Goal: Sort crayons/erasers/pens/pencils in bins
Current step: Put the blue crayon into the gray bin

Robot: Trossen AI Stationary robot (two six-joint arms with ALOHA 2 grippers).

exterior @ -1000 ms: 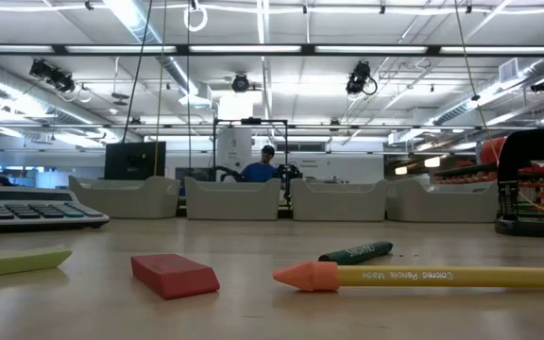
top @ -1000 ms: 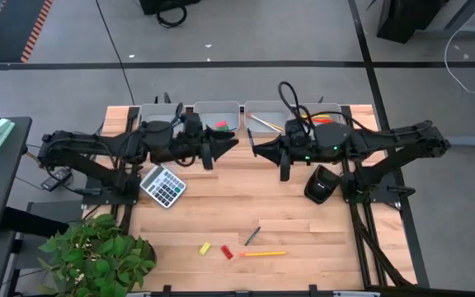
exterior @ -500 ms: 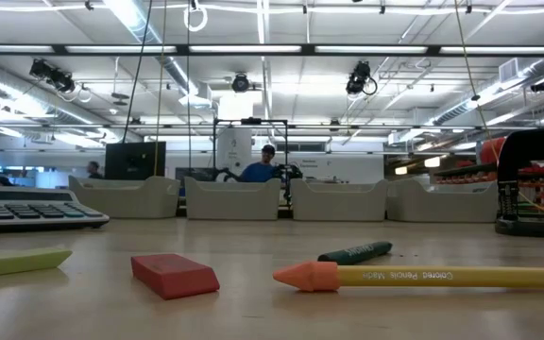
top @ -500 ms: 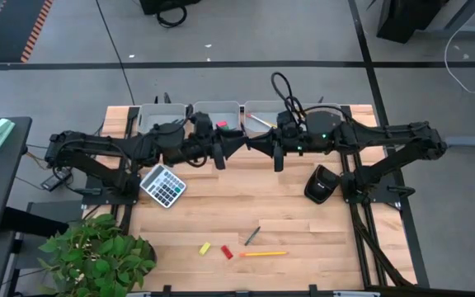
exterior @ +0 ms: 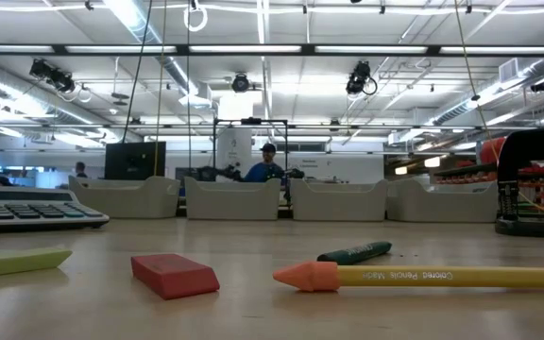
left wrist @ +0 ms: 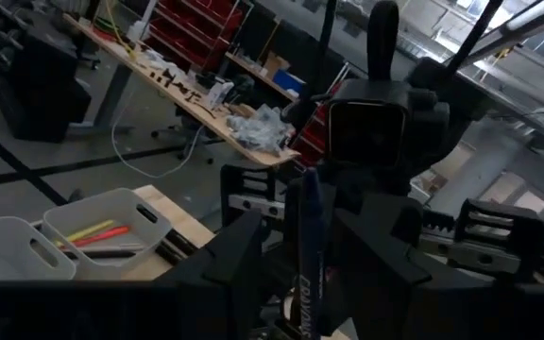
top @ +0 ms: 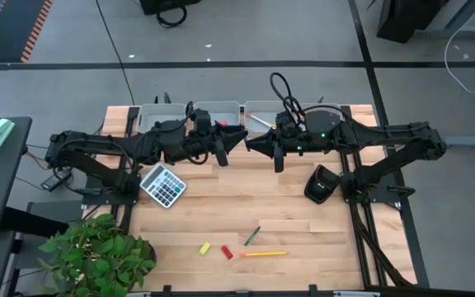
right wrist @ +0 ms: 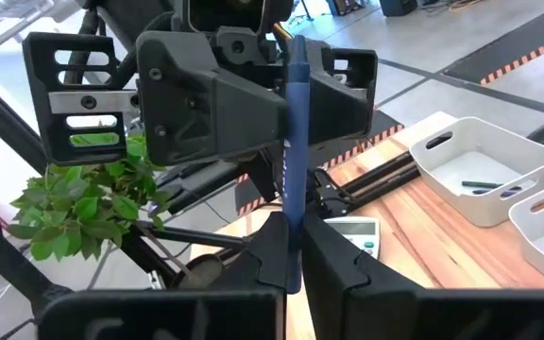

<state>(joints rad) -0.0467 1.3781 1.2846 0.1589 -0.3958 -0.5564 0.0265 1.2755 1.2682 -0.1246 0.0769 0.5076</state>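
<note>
A dark blue crayon [right wrist: 293,142] stands upright in the air between my two grippers, which meet fingertip to fingertip over the table's far middle. My right gripper [top: 250,143] is shut on it and my left gripper is still closing. The crayon [left wrist: 308,246] hides only a narrow strip of my right gripper in the left wrist view. On the near part of the table lie a yellow eraser [top: 205,247], a red eraser [top: 228,252], a green crayon [top: 252,236] and a yellow pencil [top: 262,253]. Four grey bins [top: 217,109] line the far edge. My left gripper is closing on the crayon's upper part [right wrist: 293,90] between its two fingers [right wrist: 215,104], coming level from the table's left and lying across the crayon. The crayon is lifted clear and upright. My right gripper pinches the crayon's lower part [right wrist: 293,212] between its two fingers [right wrist: 274,247], coming level from the table's right and across the crayon. The crayon rises upright above its fingers, clear of the table.
A grey calculator [top: 162,186] lies left of centre and a black device [top: 322,183] stands at the right. A potted plant [top: 97,256] sits at the near left corner. Bare wood lies between the arms and the near items. A person [exterior: 267,168] shows far behind the bins.
My left gripper has moved toward the table's right and my right gripper toward its left and slightly toward the far edge, closing the gap between them. They met about half a second ago and have stayed nearly still since.
</note>
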